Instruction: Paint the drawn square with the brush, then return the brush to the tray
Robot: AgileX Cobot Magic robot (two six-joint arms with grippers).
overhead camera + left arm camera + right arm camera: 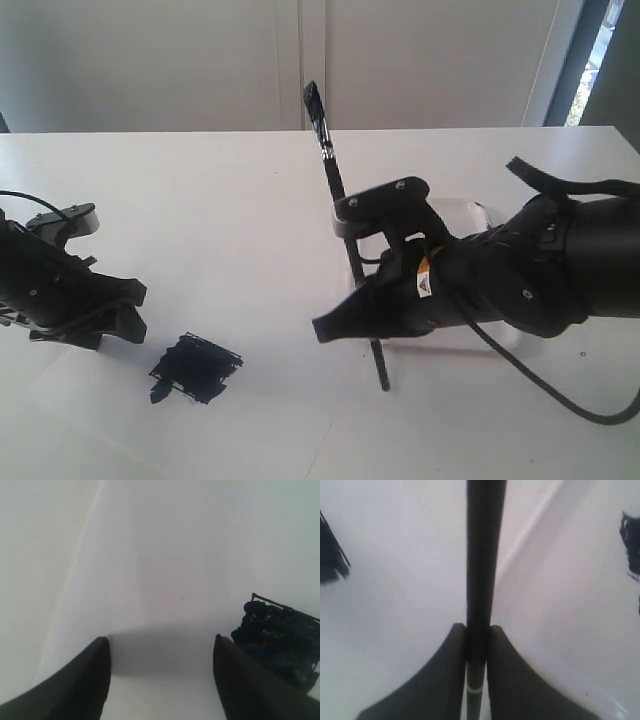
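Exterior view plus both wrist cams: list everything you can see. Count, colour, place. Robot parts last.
table: 1, white, under everything
paper: 1 sheet, white, flat on the table, lower left of the exterior view
painted square: 1, ragged blue-black patch, on the paper
brush: 1, black handle, silver ferrule, dark bristles; steeply tilted, bristles up, centre of the exterior view
tray: 1, clear plastic, on the table at right, mostly hidden
cable: 1, black, looping over the table at right
left gripper: 1, black, open, empty, over the paper beside the painted square
right gripper: 1, black, shut on the brush handle
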